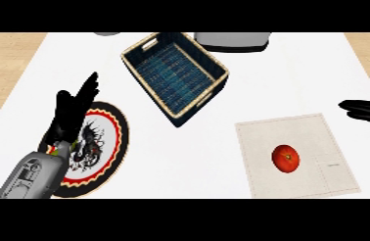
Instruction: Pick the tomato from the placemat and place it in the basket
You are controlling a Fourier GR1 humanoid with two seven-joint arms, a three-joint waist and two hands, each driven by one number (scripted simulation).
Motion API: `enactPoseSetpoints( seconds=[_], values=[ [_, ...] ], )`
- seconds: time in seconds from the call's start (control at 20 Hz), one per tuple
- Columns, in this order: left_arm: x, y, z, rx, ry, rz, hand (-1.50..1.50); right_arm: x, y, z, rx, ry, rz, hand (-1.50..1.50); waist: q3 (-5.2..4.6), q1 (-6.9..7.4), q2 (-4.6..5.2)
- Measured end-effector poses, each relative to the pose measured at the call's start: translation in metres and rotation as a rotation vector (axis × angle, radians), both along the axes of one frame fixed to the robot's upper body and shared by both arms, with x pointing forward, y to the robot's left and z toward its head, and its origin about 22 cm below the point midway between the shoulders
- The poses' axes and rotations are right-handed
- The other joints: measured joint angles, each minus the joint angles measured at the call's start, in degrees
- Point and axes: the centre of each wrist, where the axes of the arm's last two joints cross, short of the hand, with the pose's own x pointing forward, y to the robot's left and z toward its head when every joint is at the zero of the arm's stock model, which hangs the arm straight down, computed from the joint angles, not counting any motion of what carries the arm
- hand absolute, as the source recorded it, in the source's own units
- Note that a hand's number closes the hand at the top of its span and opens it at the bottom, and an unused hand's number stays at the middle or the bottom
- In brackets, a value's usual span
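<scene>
A red tomato (286, 158) lies on a pale beige placemat (311, 137) at the right of the white counter. A dark blue woven basket (174, 76) with a tan rim stands at the upper middle, with nothing in it. My left hand (70, 116) shows at the left, fingers straight and pointing up, resting over a patterned plate. Of my right hand (356, 108) only black fingers show at the right edge, above and to the right of the tomato and apart from it.
A round plate (108, 142) with a red, black and white pattern lies at the lower left under my left forearm. A grey appliance (231, 40) stands behind the basket at the top. A grey object (107, 34) peeks in at the top left.
</scene>
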Motion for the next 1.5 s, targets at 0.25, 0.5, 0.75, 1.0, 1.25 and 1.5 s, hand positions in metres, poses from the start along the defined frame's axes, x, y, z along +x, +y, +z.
enactPoseSetpoints(
  seconds=[0.25,0.5,0.75,1.0,1.25,1.5],
  values=[
    [0.005,0.003,0.001,0.004,-0.005,0.005,0.0,0.011,0.003,-0.019,0.011,0.0,-0.007,-1.5,-0.05,-0.19,-0.06],
    [0.003,0.001,-0.001,0.006,0.0,0.006,0.0,0.019,0.013,-0.043,0.011,0.025,0.009,-1.5,-0.05,-0.08,-0.11],
    [-0.001,0.003,-0.001,0.005,0.001,0.008,0.0,0.02,0.027,-0.073,0.009,0.059,0.039,-1.5,-0.06,-0.36,-0.24],
    [0.0,0.0,-0.003,0.007,0.001,0.015,0.0,0.028,0.049,-0.093,0.024,0.065,0.069,-1.5,-0.09,-0.73,-0.3],
    [-0.004,0.005,-0.004,0.002,0.003,0.012,0.0,0.035,0.057,-0.102,0.029,0.06,0.078,-1.5,-0.11,-0.9,-0.37],
    [-0.006,0.01,-0.006,0.0,0.002,0.02,0.0,0.033,0.07,-0.117,0.029,0.073,0.1,-1.5,-0.12,-1.14,-0.42]
  ],
)
